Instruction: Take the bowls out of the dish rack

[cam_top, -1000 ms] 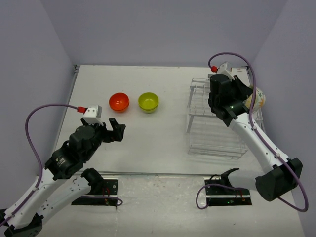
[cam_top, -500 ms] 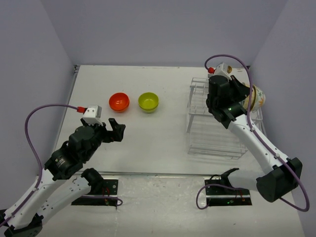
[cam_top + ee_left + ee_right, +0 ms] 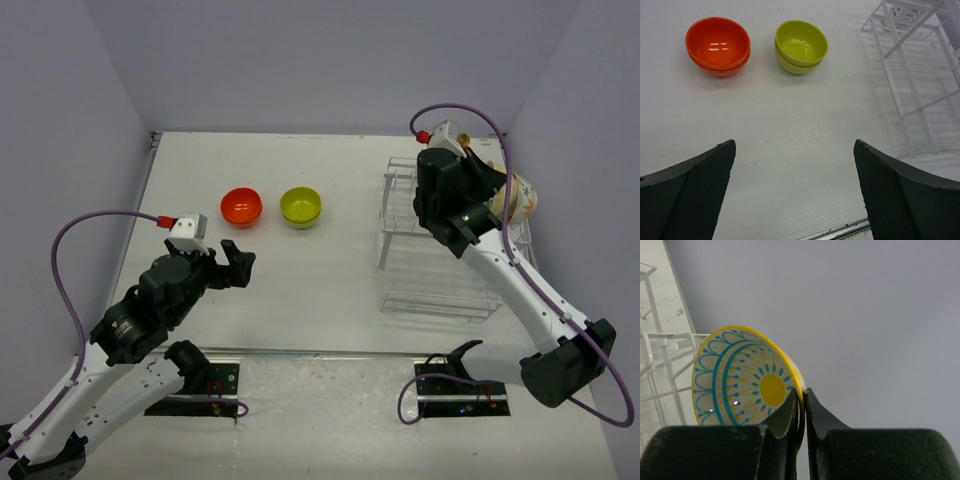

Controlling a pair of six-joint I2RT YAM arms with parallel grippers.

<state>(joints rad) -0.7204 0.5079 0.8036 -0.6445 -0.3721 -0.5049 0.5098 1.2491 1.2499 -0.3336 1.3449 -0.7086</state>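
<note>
My right gripper (image 3: 497,186) is shut on the rim of a cream patterned bowl (image 3: 522,198) and holds it tilted on edge above the right end of the white wire dish rack (image 3: 440,275). In the right wrist view the bowl (image 3: 747,380) has a yellow rim and a teal-and-yellow pattern, and both fingers (image 3: 802,392) pinch its rim. An orange-red bowl (image 3: 241,206) and a lime-green bowl (image 3: 301,207) stand side by side on the table; each looks like a stack of two (image 3: 717,44) (image 3: 801,45). My left gripper (image 3: 237,262) (image 3: 794,146) is open and empty, near of these bowls.
The rack's wire frame shows at the right edge of the left wrist view (image 3: 920,75) and at the left of the right wrist view (image 3: 660,355). Purple walls close in the table at the back and sides. The table's front metal edge (image 3: 840,231) lies just below my left gripper.
My right wrist has shifted slightly toward the back left and turned, with the patterned bowl still in its grip. The left arm has not moved.
</note>
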